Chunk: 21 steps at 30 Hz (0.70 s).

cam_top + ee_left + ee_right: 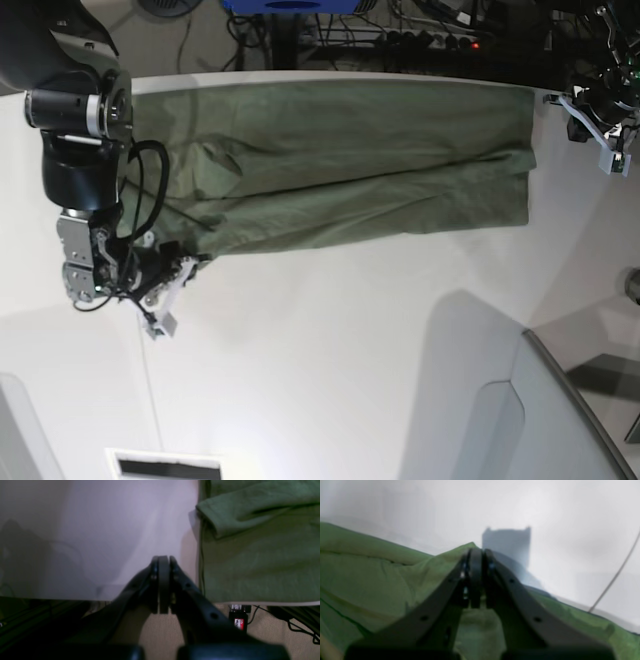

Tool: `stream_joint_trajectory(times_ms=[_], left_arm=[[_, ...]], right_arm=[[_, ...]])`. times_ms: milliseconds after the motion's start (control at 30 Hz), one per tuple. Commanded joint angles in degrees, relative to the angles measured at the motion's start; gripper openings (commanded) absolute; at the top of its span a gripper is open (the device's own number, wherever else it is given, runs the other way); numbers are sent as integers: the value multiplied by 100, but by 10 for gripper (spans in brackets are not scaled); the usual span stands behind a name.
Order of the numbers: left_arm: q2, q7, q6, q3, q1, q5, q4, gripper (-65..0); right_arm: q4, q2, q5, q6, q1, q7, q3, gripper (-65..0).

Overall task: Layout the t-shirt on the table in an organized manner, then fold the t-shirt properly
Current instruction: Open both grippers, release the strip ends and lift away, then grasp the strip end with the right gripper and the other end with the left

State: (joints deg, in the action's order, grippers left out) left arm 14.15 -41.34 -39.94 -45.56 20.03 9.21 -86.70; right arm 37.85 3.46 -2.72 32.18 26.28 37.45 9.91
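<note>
Folding underway: right hand (476, 555) pinched shut on the t-shirt (340, 165) corner; left hand (163, 561) closed, empty; next, open the right hand.

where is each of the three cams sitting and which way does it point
Left wrist: sits behind the left gripper, aimed along its shut jaws at the white table, with the t-shirt at the right and floor beyond the table edge.
Right wrist: sits behind the right gripper, aimed along its shut jaws, low over green cloth.
Base: sits high, looking down on the table and the shirt spread across it; the right arm at picture-left, the left at the top right corner.
Shared: all three show the t-shirt and the table.
</note>
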Motion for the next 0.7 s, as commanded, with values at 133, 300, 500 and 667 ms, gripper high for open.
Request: stream_joint_trajectory(times_ms=[133,300,500,667], left_arm=[[101,77,-6,-29,6,50,-73,-650],[101,77,-6,-29,6,50,-73,-650],[101,77,-6,-29,6,50,-73,-650],[119,77,-6,-29,-3,41,-73,-650]], right_arm=[[106,18,-14,30,163,277,15,-644],[466,18,-14,30,93,303,24,-645],[1917,-131,-14,30,-496,813,15,-650],[3473,-140,-14,30,-1252,1622,15,-650]])
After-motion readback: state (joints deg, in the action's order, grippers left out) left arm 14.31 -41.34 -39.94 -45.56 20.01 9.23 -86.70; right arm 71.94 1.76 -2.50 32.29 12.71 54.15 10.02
